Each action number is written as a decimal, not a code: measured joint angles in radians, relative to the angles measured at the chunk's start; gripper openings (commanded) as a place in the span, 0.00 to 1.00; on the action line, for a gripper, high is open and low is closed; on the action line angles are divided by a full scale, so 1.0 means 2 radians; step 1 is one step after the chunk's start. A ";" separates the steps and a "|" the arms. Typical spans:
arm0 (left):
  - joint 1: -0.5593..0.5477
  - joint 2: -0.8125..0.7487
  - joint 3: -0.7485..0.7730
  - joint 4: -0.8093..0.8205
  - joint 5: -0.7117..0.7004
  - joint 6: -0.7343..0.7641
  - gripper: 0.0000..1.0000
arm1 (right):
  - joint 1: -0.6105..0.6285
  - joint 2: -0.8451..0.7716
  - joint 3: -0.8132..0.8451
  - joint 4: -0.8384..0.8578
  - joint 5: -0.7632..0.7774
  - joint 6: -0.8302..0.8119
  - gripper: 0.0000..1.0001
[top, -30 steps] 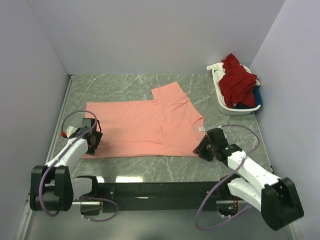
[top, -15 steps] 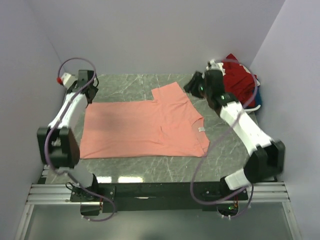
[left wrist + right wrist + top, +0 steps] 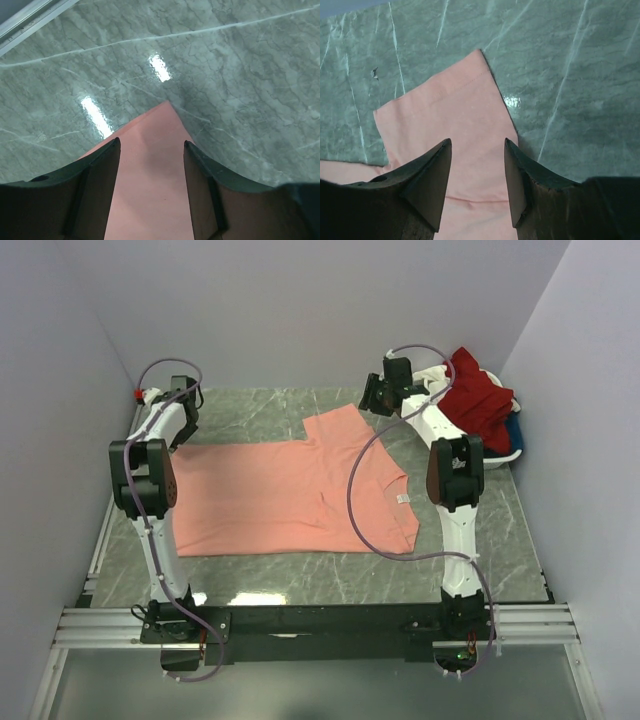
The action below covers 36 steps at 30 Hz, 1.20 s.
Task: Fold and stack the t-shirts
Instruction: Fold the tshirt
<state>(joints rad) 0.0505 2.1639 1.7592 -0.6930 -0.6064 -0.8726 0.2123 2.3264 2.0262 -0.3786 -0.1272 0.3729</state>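
A salmon-pink t-shirt lies spread flat on the marble table, its white neck label to the right and one sleeve pointing to the back. My left gripper is open over the shirt's far left corner, which shows between its jaws. My right gripper is open over the far sleeve, jaws astride its right edge. Neither holds cloth. A dark red shirt, a blue one and a white one are heaped in the basket.
A white slatted basket stands at the back right against the wall. Lilac walls close the table on the left, back and right. Bare marble lies behind the shirt and along the near edge.
Both arms have swung from the shirt's near corners to its far side: the left to the far left corner, the right to the far sleeve. The shirt has not moved.
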 measured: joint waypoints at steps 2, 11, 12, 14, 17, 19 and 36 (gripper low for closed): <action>0.000 0.005 0.005 -0.001 0.000 0.002 0.59 | 0.000 0.015 0.018 -0.010 -0.001 -0.003 0.54; 0.000 0.043 0.031 0.000 0.000 0.009 0.58 | 0.000 0.031 0.057 -0.019 -0.004 -0.010 0.55; 0.000 0.047 0.033 0.000 0.000 0.010 0.58 | 0.000 0.035 0.061 -0.021 -0.004 -0.010 0.55; 0.000 0.056 0.035 -0.001 0.001 0.011 0.57 | 0.000 0.050 0.076 -0.021 -0.004 -0.010 0.55; 0.000 0.067 0.040 -0.001 0.003 0.011 0.56 | 0.000 0.076 0.094 -0.032 -0.004 -0.009 0.56; 0.000 0.071 0.047 0.000 0.004 0.011 0.55 | 0.000 0.093 0.107 -0.042 -0.003 -0.009 0.57; 0.000 0.071 0.047 0.002 0.011 0.014 0.29 | 0.002 0.117 0.117 -0.073 0.003 0.039 0.54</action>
<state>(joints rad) 0.0502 2.3066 1.8523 -0.6899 -0.5846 -0.8444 0.2173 2.5610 2.2597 -0.5243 -0.1219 0.4519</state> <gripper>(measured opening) 0.314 0.540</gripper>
